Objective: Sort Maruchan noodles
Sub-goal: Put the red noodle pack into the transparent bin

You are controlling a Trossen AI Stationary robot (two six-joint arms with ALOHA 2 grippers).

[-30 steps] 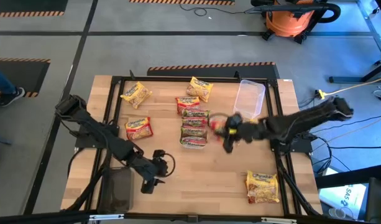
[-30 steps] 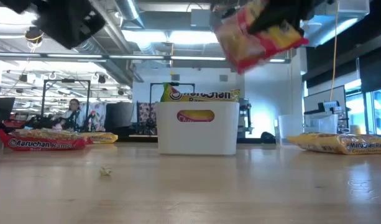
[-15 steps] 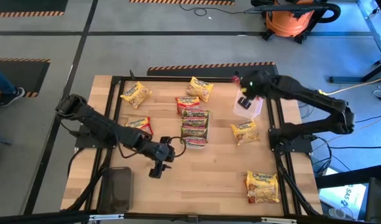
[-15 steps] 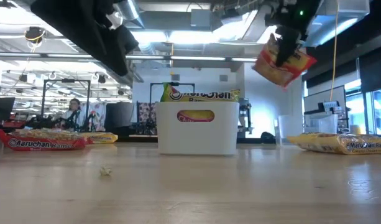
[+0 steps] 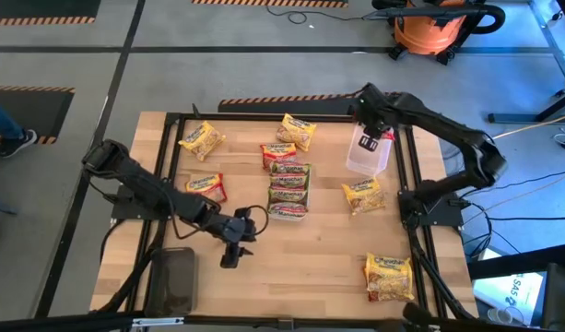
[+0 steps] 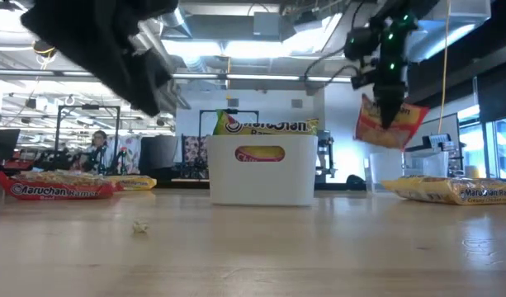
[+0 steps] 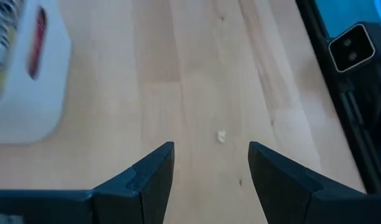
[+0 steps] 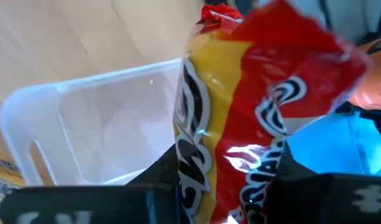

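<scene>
My right gripper [image 5: 371,140] hangs over the clear tray [image 5: 367,159] at the table's far right, shut on a red and yellow Maruchan packet [image 6: 390,124]. That packet fills the right wrist view [image 8: 252,124], with the clear tray [image 8: 97,130] beneath it. My left gripper [image 5: 231,256] is open above bare wood near the table's middle, nothing between its fingers [image 7: 209,168]. Other packets lie flat on the table [image 5: 202,140] [image 5: 298,131] [image 5: 205,188] [image 5: 363,195] [image 5: 390,277]. Several more lie stacked in the white bin [image 5: 288,189]. My right gripper pinches the packet between its two fingers by its upper part [image 6: 387,106], coming from above with the fingers pointing steeply down. The packet hangs below the fingers, tilted, lifted clear above the clear tray. In the wrist view its crinkled wrapper [image 8: 237,180] stands between the two fingers.
A dark tray [image 5: 176,281] lies at the near left corner. A small crumb [image 7: 221,136] sits on the wood ahead of my left gripper, the white bin [image 7: 25,81] off to one side. A black frame [image 5: 406,184] runs around the table.
My right gripper has swung with the packet from the table's middle to the far right, over the clear tray, and has turned and tipped to point down; the packet now hangs lower. My left gripper has drifted a little toward the table's right, still open.
</scene>
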